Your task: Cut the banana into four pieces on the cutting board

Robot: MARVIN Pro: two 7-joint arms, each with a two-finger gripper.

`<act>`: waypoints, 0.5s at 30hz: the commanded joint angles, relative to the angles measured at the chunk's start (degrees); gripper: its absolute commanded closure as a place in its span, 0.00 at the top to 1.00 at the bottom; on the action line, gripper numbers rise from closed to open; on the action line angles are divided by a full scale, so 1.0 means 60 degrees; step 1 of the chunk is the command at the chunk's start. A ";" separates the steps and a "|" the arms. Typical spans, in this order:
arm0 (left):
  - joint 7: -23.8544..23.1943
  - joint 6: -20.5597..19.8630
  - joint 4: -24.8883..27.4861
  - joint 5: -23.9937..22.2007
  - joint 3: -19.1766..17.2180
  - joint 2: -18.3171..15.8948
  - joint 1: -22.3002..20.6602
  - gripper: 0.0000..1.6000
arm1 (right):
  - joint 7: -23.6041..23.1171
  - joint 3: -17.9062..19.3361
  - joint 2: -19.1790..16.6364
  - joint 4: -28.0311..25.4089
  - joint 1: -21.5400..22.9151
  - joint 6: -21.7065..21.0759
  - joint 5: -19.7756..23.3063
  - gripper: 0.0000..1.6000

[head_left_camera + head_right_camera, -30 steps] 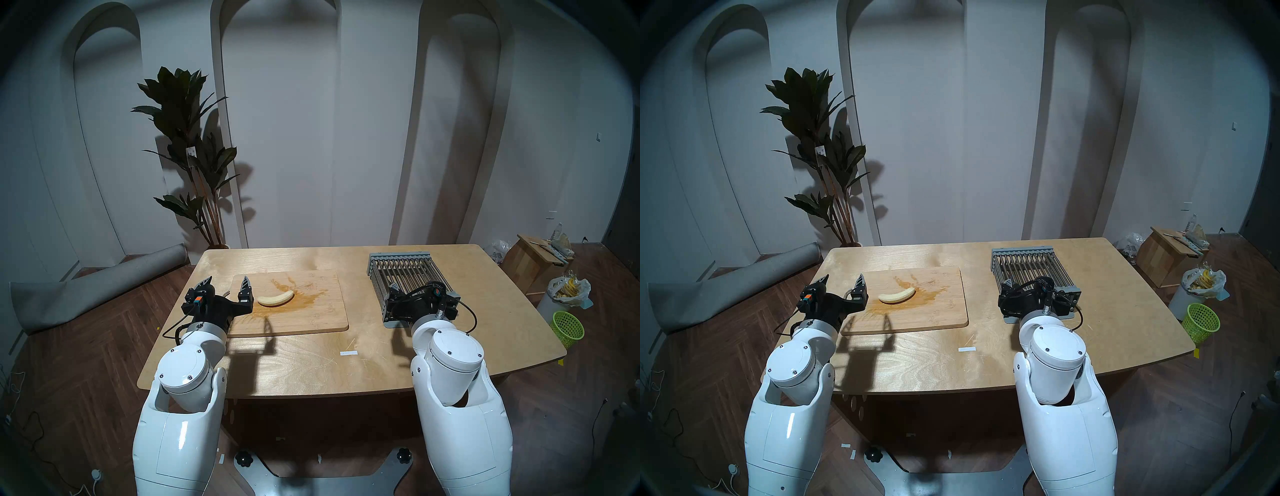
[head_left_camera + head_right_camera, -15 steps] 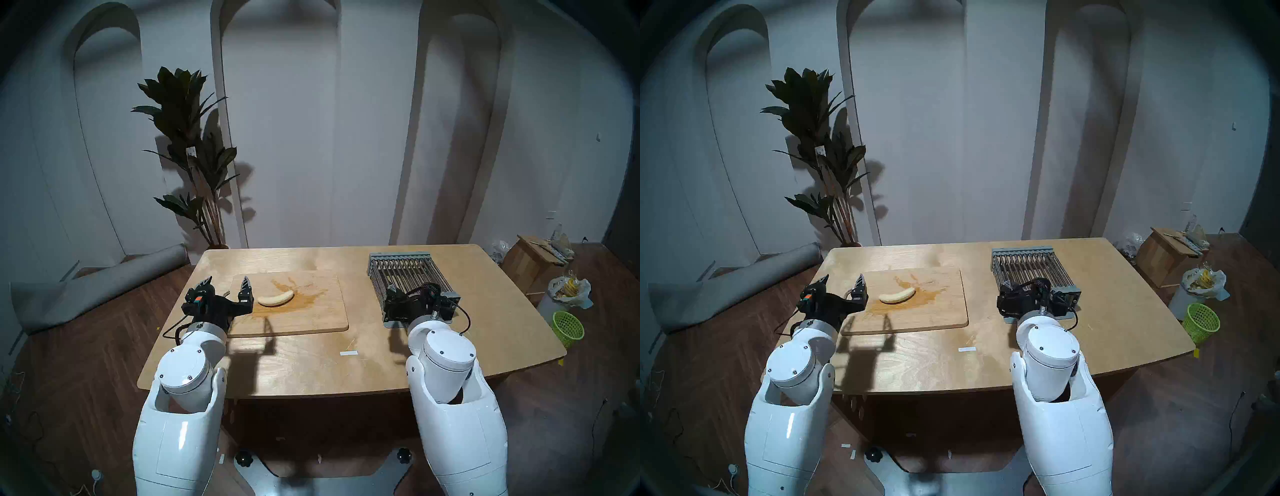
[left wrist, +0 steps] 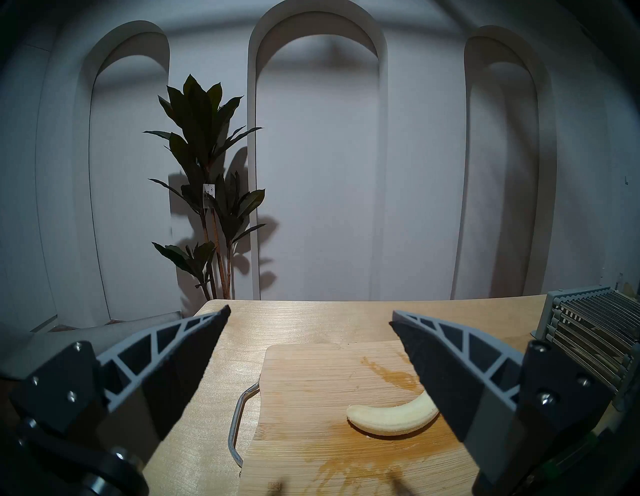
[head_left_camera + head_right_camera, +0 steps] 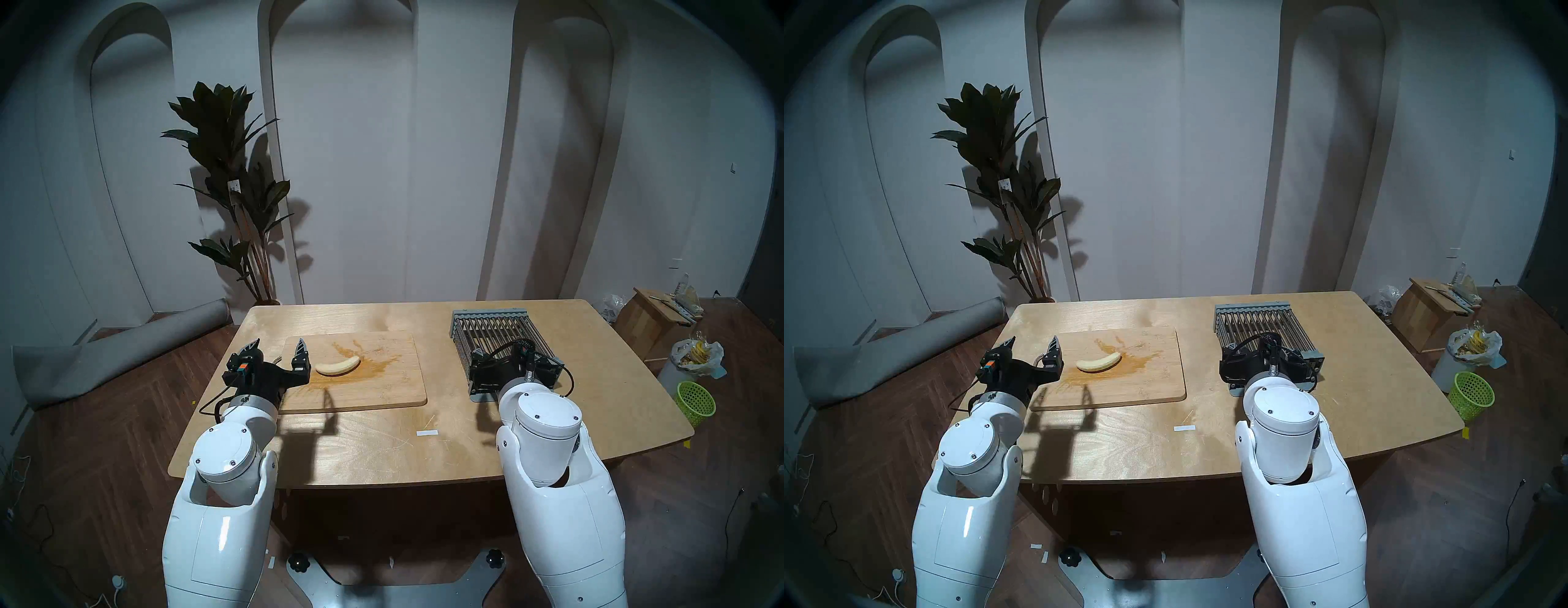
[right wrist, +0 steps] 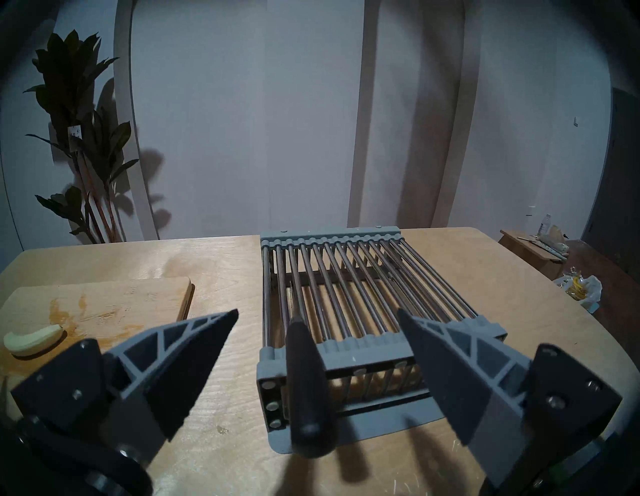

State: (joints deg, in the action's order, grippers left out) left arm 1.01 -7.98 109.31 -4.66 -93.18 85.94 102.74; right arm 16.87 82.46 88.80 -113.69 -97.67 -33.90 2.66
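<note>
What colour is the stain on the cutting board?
Orange-brown, spread around the banana on the cutting board; clearest in the head view.

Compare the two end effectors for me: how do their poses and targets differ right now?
The left end effector is held level by the cutting board's left edge, the banana beside it. The right end effector tilts downward at the rack, a black handle between its fingers. Both are open and empty.

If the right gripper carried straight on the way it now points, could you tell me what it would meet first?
Most likely the black handle sticking out of the rack: in the wrist view it lies between the open fingers of the right gripper, pointing back at the camera. Depth is unclear, so it might pass just above.
</note>
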 commanded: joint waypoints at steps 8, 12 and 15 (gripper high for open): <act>0.0013 0.0038 0.0194 -0.0007 -0.0014 -0.0021 -0.0075 1.00 | 0.0208 -0.0030 0.0221 0.0384 0.0250 0.0174 0.0036 1.00; 0.0020 0.0038 0.0195 -0.0013 -0.0010 -0.0028 -0.0074 1.00 | 0.0224 -0.0053 0.0197 0.0508 0.0322 0.0237 0.0026 1.00; 0.0024 0.0038 0.0195 -0.0017 -0.0007 -0.0033 -0.0074 1.00 | 0.0207 -0.0028 0.0178 0.0748 0.0428 0.0299 0.0050 1.00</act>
State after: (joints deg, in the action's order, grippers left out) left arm 1.13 -7.98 109.31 -4.77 -93.10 85.80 102.75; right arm 18.47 82.05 89.67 -109.76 -96.65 -33.31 2.60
